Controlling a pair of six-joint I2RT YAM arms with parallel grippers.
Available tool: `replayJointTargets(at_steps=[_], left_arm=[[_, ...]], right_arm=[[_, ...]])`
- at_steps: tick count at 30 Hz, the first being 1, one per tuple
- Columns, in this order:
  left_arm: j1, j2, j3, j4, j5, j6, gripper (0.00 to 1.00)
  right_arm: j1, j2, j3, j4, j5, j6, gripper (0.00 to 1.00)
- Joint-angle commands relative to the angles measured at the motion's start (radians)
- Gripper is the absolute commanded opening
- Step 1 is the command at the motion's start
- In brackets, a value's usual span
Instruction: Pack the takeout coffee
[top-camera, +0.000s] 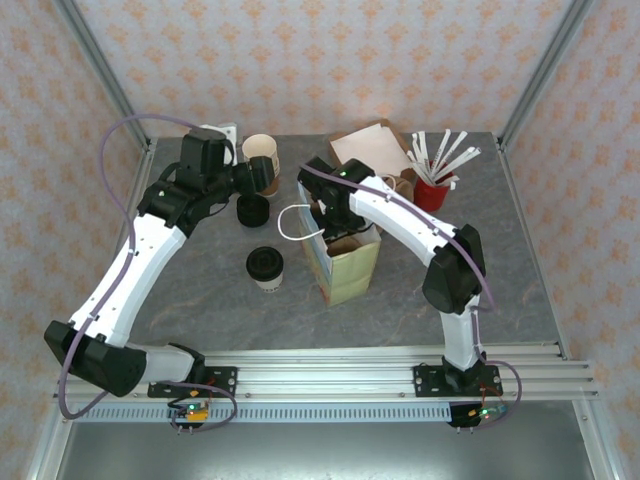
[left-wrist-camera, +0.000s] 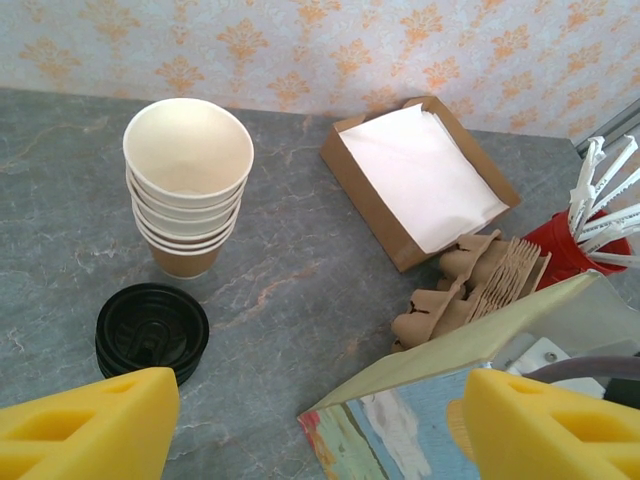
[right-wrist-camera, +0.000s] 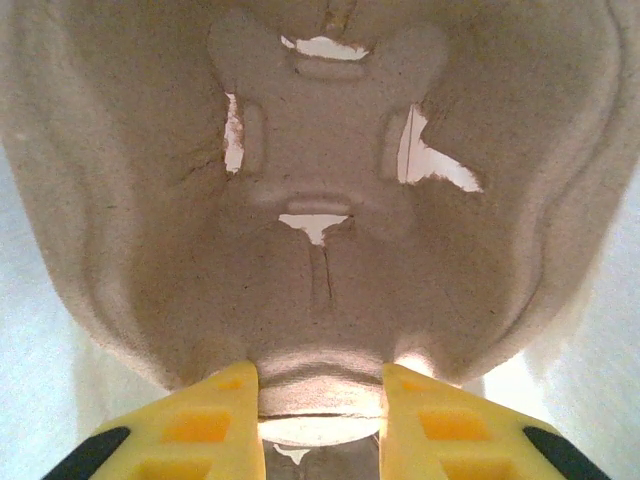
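Black-lidded takeout coffee (top-camera: 265, 266) well apart from both jaws.

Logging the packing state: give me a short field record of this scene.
takeout coffee: lidded, on the table left of the paper bag, not packed
paper bag: upright, open
right hand: at the bag's mouth, shut on pulp cup carrier
left hand: open, empty, near cup stack and loose lids

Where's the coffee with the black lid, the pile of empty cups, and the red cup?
takeout coffee (top-camera: 265, 262): top view, on its black lid.
stack of empty cups (left-wrist-camera: 188, 150): left wrist view, inside the top cup.
red cup (top-camera: 432, 193): top view, on its red wall.
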Motion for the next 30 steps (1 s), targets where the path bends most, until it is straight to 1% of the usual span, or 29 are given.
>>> replayJointTargets(at_steps=[1, 20, 30], left_arm=[[0.006, -0.037, -0.009, 0.018, -0.007, -0.010, 0.76], [0.007, -0.052, -0.021, 0.016, 0.003, -0.014, 0.75], [0.006, -0.055, -0.027, 0.008, 0.012, -0.012, 0.75]], right_arm=[[-0.008, 0.020, -0.035, 0.024, 0.007, 0.004, 0.29], [-0.032, 0.043, -0.181, 0.162, -0.042, 0.021, 0.32], [-0.039, 0.057, -0.271, 0.238, -0.031, 0.032, 0.35]])
